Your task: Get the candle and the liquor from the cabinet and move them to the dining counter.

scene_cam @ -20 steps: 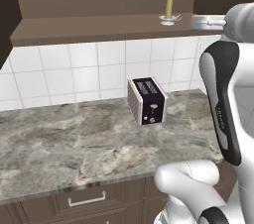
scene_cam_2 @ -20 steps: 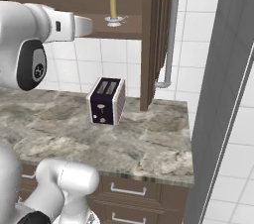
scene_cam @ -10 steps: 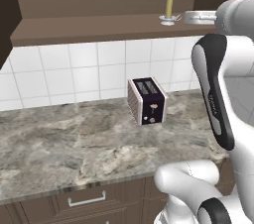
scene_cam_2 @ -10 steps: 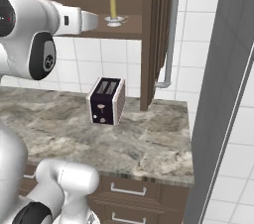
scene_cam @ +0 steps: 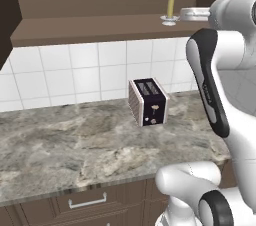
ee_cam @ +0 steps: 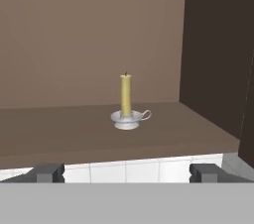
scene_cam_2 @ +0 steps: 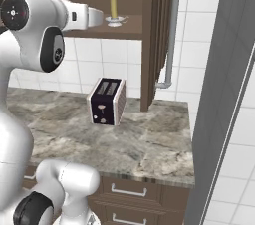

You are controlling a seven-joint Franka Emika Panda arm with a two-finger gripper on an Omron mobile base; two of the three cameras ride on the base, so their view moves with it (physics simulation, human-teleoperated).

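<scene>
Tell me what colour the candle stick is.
Pale yellow; the candle stands in a whitish holder, clearest in the hand view.

Slim pale-yellow candle (ee_cam: 126, 95) stands upright in a small shallow white holder with a side loop handle, on the brown shelf of the open cabinet (ee_cam: 99, 134). It sits near the shelf's front edge, apart from the dark side wall.

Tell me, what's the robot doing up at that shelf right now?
Fingers open, holding nothing, level with the cabinet shelf edge. Candle upright on the shelf, untouched. Nothing between fingers and candle.
</scene>
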